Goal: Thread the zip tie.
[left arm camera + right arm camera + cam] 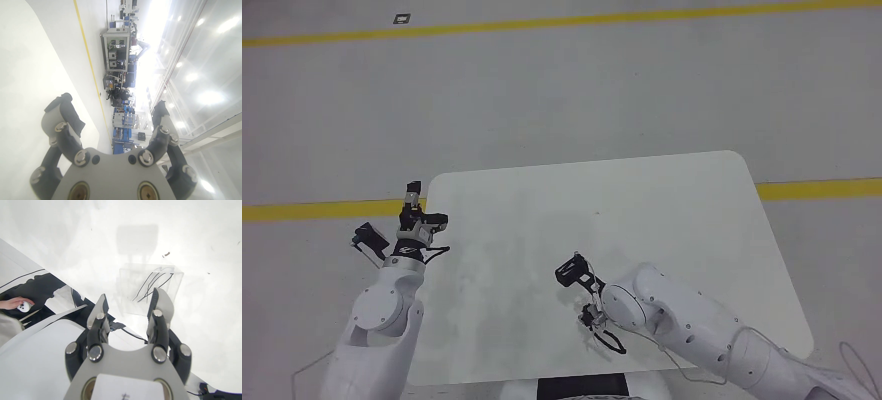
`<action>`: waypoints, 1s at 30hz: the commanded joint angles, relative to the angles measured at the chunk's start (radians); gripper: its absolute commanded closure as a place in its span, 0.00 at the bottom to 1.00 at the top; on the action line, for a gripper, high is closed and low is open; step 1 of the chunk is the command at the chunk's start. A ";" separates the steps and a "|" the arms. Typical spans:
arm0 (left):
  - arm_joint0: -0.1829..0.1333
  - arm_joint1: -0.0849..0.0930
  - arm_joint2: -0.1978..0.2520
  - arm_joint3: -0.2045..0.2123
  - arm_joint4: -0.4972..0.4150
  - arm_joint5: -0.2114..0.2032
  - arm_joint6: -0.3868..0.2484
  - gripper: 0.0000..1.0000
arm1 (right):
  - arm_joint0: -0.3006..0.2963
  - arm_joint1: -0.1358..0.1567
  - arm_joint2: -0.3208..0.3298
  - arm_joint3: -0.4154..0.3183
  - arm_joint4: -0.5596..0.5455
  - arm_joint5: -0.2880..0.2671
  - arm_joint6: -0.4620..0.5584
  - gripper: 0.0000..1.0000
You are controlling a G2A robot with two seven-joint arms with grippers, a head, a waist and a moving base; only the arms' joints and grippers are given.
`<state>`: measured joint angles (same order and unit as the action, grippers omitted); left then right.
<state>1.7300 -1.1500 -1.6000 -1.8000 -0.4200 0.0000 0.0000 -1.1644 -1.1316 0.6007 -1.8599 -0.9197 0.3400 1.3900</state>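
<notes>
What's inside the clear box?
A few thin black zip ties, crossing one another. The box's hazy walls and a finger of the right gripper hide part of its floor, so their count is unclear.

Black zip ties [148, 286], white table [662, 210]

Floor [542, 90]: pale grey and smooth.
Floor lines: one yellow stripe [542, 22] crosses the far side; a second yellow stripe [302, 210] shows on both sides of the tabletop.
Tabletop [642, 200]: white, with rounded corners.
Room beyond: a metal-framed equipment cabinet [117, 51], blue shelving [122, 121] and cluttered workstations.
Light: rows of bright ceiling lamps [191, 76], with strong glare.
</notes>
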 commanded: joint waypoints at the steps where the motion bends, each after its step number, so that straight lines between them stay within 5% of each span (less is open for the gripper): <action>1: 0.000 0.000 0.000 0.000 0.000 0.000 0.000 0.00 | -0.003 0.000 0.003 0.000 -0.005 0.000 0.000 0.79; 30: 0.000 0.000 0.000 0.000 0.000 0.000 0.000 0.00 | -0.004 -0.055 -0.022 0.110 -0.043 0.000 0.000 0.76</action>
<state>1.7300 -1.1500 -1.6000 -1.8000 -0.4200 0.0000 0.0000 -1.1688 -1.1844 0.5786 -1.7555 -0.9630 0.3400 1.3900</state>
